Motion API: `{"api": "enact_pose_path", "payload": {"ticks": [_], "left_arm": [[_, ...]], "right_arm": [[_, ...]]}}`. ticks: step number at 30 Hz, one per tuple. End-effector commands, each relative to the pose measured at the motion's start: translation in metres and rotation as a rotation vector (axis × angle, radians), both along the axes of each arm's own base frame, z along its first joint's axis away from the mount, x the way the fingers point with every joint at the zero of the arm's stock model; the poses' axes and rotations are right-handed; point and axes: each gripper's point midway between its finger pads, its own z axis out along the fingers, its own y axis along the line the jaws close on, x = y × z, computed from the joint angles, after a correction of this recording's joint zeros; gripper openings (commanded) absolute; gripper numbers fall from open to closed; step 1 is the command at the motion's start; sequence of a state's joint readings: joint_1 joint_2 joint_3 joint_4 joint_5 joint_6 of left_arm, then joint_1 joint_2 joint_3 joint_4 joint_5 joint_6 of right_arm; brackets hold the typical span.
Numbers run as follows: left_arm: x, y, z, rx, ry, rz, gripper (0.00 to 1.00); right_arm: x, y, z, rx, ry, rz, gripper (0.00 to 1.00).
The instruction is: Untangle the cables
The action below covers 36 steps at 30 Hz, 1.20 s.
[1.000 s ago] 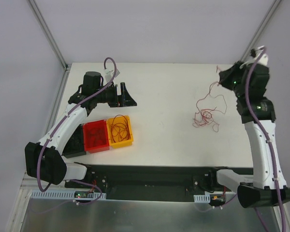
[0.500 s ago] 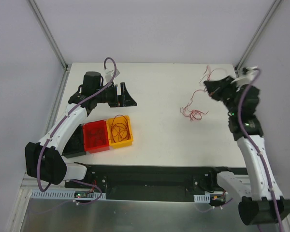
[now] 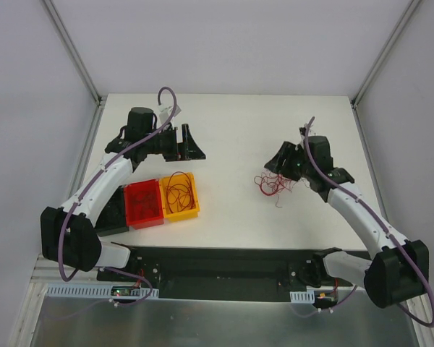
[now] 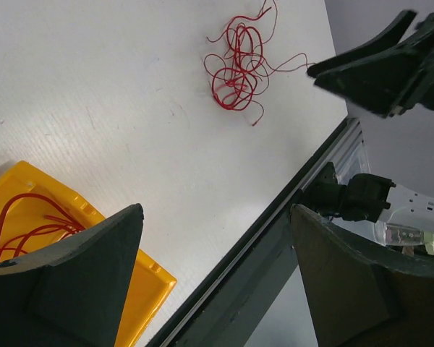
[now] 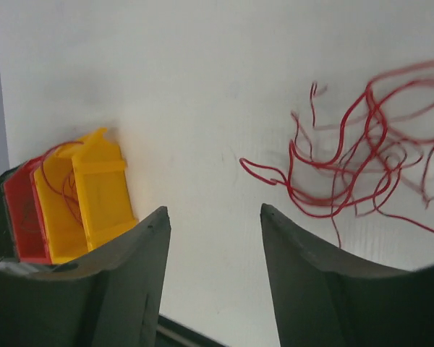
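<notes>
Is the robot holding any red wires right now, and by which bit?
No, nothing is held. The left gripper is open and empty. The right gripper is open too, with the red wires loose on the table beside it.

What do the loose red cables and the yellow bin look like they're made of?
Thin curly red cables: likely plastic-insulated wire, since they hold springy loops on the table. Small yellow bin: probably moulded plastic, smooth, with uniform colour and a ribbed wall.
</notes>
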<state>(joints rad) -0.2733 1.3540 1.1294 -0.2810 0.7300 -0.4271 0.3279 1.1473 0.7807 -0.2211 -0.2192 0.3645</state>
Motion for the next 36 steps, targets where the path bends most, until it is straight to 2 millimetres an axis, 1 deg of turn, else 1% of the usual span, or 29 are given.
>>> {"api": "enact_pose_path", "payload": {"ticks": [1,3,5,7,8,9,11,13,15,17,20,22,24,26,29,31,32,34,36], "left_arm": [[0.001,-0.001,0.005,-0.021,-0.024,-0.016,0.82],[0.000,-0.001,0.007,-0.021,-0.029,-0.017,0.82],[0.000,-0.001,0.006,-0.017,-0.029,-0.014,0.82],[0.001,0.000,0.006,-0.018,-0.029,-0.011,0.82],[0.001,-0.001,0.005,-0.021,-0.022,-0.016,0.82],[0.000,-0.002,0.006,-0.028,-0.017,-0.023,0.82],[-0.001,-0.003,0.004,-0.033,-0.006,-0.027,0.82],[-0.001,-0.003,0.004,-0.032,-0.004,-0.027,0.82],[-0.001,-0.003,0.006,-0.033,-0.010,-0.026,0.82],[-0.002,-0.003,0.008,-0.038,-0.013,-0.028,0.82],[-0.002,-0.002,0.009,-0.032,-0.024,-0.022,0.82],[-0.001,-0.002,0.009,-0.032,-0.023,-0.023,0.82],[-0.002,-0.004,0.008,-0.041,-0.009,-0.033,0.82],[-0.002,-0.004,0.007,-0.039,-0.006,-0.032,0.82],[-0.001,-0.002,0.006,-0.030,-0.016,-0.023,0.82],[-0.001,-0.002,0.007,-0.028,-0.021,-0.022,0.82],[-0.001,-0.002,0.008,-0.032,-0.022,-0.025,0.82],[-0.001,-0.002,0.008,-0.030,-0.022,-0.024,0.82],[0.000,-0.002,0.006,-0.026,-0.021,-0.021,0.82]], "right_arm": [[0.018,-0.031,0.026,-0.165,-0.083,-0.040,0.61],[0.024,-0.045,0.030,-0.182,-0.106,-0.095,0.66],[0.029,-0.058,0.031,-0.180,-0.107,-0.163,0.67],[0.030,-0.071,0.026,-0.168,-0.064,-0.245,0.68],[0.031,-0.086,0.021,-0.193,-0.038,-0.336,0.68],[0.028,-0.096,0.014,-0.204,-0.004,-0.397,0.69],[0.021,-0.112,0.000,-0.194,0.059,-0.517,0.71],[0.013,-0.120,-0.014,-0.178,0.098,-0.599,0.73],[0.003,-0.124,-0.030,-0.174,0.136,-0.647,0.80],[-0.002,-0.127,-0.041,-0.188,0.159,-0.657,0.80],[0.000,-0.127,-0.050,-0.205,0.166,-0.631,0.80],[0.005,-0.122,-0.053,-0.194,0.184,-0.597,0.80],[0.012,-0.116,-0.056,-0.178,0.204,-0.568,0.78],[0.019,-0.111,-0.057,-0.156,0.206,-0.555,0.73],[0.030,-0.107,-0.047,-0.117,0.138,-0.545,0.61],[0.036,-0.108,-0.033,-0.096,0.068,-0.552,0.45],[0.040,-0.109,-0.026,-0.092,0.029,-0.552,0.34],[0.045,-0.112,-0.010,-0.095,-0.045,-0.550,0.16],[0.050,-0.114,0.012,-0.093,-0.109,-0.534,0.03]]}}
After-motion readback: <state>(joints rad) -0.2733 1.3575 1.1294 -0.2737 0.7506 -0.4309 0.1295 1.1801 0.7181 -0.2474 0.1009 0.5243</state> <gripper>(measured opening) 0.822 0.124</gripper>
